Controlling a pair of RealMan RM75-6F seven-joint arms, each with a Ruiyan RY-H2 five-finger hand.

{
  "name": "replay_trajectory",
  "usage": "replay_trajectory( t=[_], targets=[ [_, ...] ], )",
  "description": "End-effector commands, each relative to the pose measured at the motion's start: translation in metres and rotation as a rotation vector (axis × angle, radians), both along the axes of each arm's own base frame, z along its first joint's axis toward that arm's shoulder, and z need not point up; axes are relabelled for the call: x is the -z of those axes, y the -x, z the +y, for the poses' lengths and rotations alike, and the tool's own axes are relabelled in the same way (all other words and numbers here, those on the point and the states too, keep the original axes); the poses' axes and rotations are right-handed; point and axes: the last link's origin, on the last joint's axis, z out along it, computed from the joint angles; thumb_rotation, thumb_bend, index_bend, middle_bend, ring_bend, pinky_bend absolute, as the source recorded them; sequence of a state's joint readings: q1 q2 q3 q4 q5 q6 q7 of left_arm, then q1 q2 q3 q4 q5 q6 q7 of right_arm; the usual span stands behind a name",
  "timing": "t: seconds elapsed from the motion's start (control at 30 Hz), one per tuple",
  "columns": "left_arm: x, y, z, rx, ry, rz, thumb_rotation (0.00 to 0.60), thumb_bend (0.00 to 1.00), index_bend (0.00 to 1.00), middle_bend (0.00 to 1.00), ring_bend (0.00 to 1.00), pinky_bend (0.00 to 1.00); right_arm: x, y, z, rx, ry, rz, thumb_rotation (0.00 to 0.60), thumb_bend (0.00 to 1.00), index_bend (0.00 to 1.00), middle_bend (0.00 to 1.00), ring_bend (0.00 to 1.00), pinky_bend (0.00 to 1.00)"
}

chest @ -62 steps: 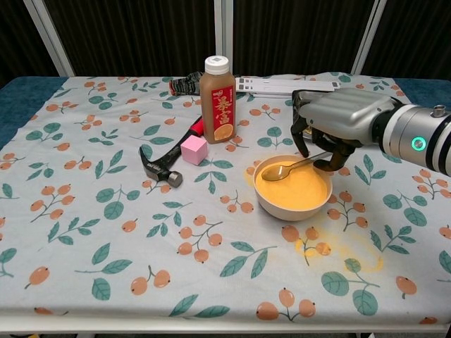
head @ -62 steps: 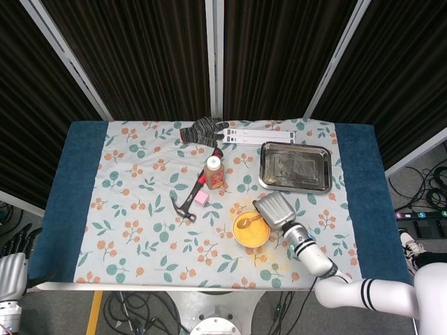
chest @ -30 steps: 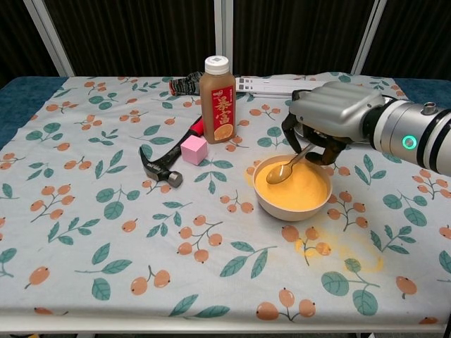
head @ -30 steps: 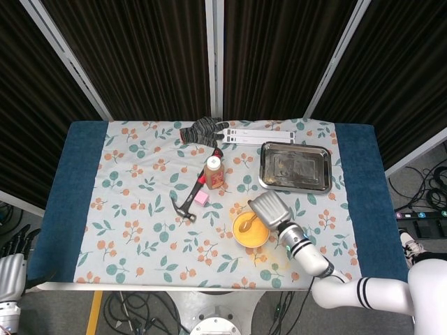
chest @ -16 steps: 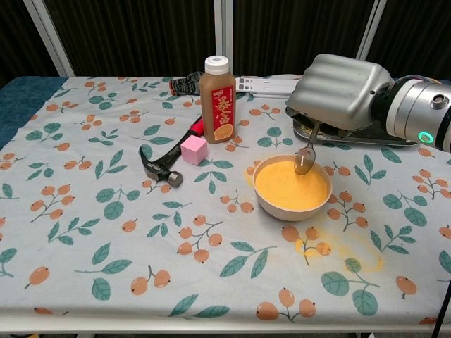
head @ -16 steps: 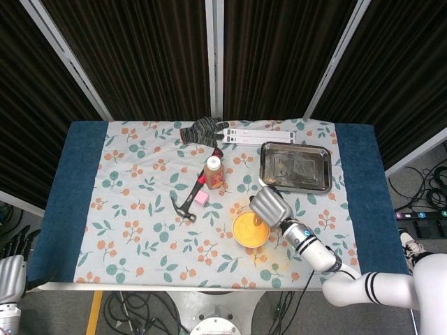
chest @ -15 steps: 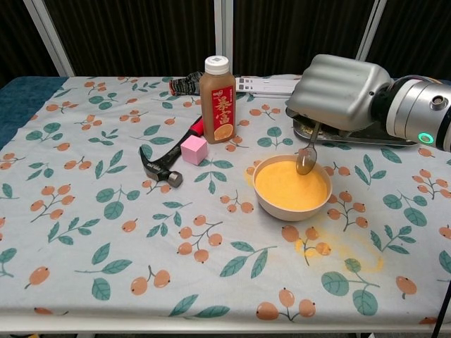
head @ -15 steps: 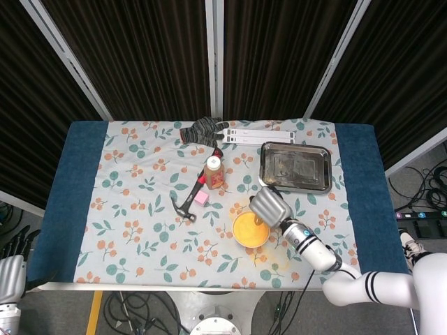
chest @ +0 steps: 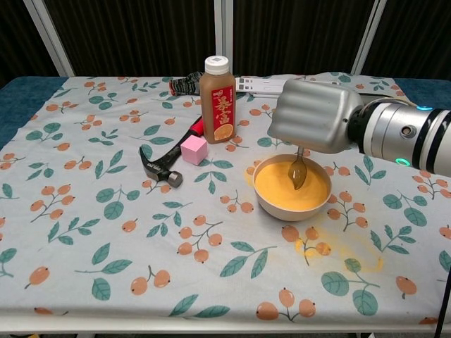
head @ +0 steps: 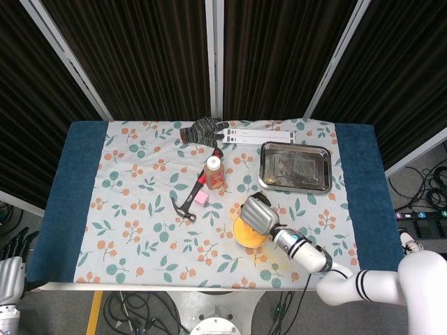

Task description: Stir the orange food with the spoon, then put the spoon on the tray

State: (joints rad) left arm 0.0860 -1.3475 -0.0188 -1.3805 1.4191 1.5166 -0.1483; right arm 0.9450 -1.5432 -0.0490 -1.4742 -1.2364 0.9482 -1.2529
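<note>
Spoon (chest: pixel 297 171), gripped in the closed right robot hand (chest: pixel 315 116), now hangs upright with its tip in the orange food (chest: pixel 292 187); half a second ago we saw it dipped in near the bowl's (chest: pixel 270 204) far rim. We judge stirring under way; the tray (head: pixel 294 167) by the bench's far right edge waits.

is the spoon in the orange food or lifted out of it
In it. The right hand holds the spoon upright, its tip dipped into the orange food inside the bowl.

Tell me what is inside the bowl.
The bowl holds orange food, with the spoon dipped in it, held by the right hand. The bowl's bottom is hidden under the food.
</note>
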Motion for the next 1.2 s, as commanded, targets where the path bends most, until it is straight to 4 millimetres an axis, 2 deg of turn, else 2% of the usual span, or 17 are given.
replay_trajectory(
  t=[0.03, 0.23, 0.47, 0.6, 0.77, 0.93, 1.2],
  targets=[
    [0.001, 0.001, -0.001, -0.005, 0.0, -0.002, 0.6, 0.06, 0.19, 0.14, 0.11, 0.15, 0.007, -0.001, 0.002, 0.0, -0.01, 0.001, 0.6, 0.38, 0.7, 0.84, 0.73, 0.9],
    [0.001, 0.004, -0.003, -0.011, 0.002, -0.004, 0.6, 0.06, 0.19, 0.14, 0.11, 0.15, 0.011, -0.002, 0.006, 0.042, -0.029, -0.062, 0.6, 0.38, 0.71, 0.84, 0.73, 0.9],
    [0.0, 0.001, 0.001, 0.006, -0.002, 0.003, 0.6, 0.06, 0.19, 0.14, 0.11, 0.15, -0.008, -0.005, 0.007, 0.068, -0.011, -0.171, 0.6, 0.39, 0.73, 0.84, 0.73, 0.9],
    [0.0, -0.002, 0.002, 0.015, -0.002, 0.005, 0.6, 0.06, 0.19, 0.14, 0.11, 0.15, -0.017, -0.002, 0.005, 0.061, 0.004, -0.162, 0.6, 0.39, 0.73, 0.84, 0.73, 0.9],
    [0.0, -0.002, 0.002, 0.012, 0.001, 0.006, 0.6, 0.06, 0.19, 0.14, 0.11, 0.15, -0.02, 0.005, -0.001, 0.016, 0.026, -0.069, 0.6, 0.39, 0.73, 0.84, 0.73, 0.9],
    [0.001, -0.001, 0.001, 0.005, 0.004, 0.001, 0.6, 0.06, 0.19, 0.14, 0.11, 0.15, -0.015, 0.007, -0.002, -0.02, 0.032, -0.007, 0.6, 0.39, 0.74, 0.84, 0.73, 0.89],
    [0.002, 0.004, -0.002, -0.008, 0.003, -0.006, 0.6, 0.06, 0.19, 0.14, 0.11, 0.15, 0.007, 0.0, 0.004, -0.058, 0.003, 0.04, 0.6, 0.39, 0.74, 0.84, 0.73, 0.89]
  ],
)
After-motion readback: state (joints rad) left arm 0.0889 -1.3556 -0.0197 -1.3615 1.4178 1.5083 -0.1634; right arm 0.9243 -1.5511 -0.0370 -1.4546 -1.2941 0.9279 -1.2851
